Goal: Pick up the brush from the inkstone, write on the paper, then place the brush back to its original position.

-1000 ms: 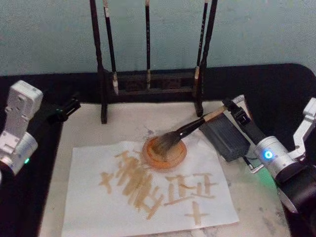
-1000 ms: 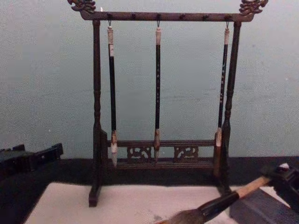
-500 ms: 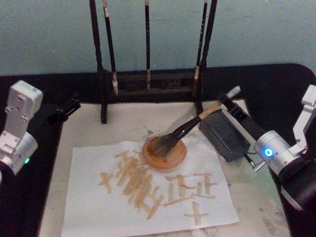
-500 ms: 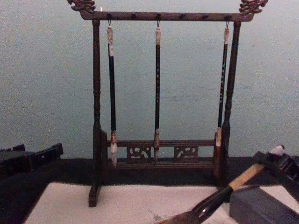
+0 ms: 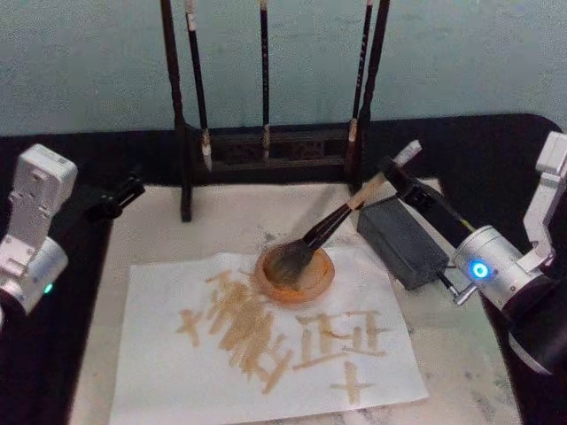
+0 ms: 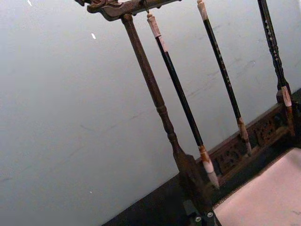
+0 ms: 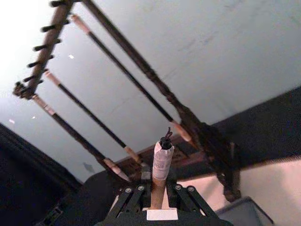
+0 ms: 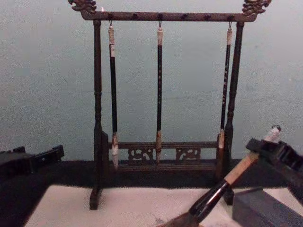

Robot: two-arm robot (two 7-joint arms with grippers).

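Your right gripper (image 5: 388,177) is clamped on the brush (image 5: 330,227) near its pale top end. The brush tilts, bristles down in an orange dish (image 5: 324,282) that sits on the paper (image 5: 177,372), above tan strokes. The inkstone (image 5: 403,241) lies just right of the dish. Your left gripper (image 5: 122,191) is parked far left; it is empty, but whether it is open or closed can't be made out.

Light: dim, soft and even.
Glare: whitens the pale teal wall (image 7: 19,37) in the right wrist view.
Shadows: faint.
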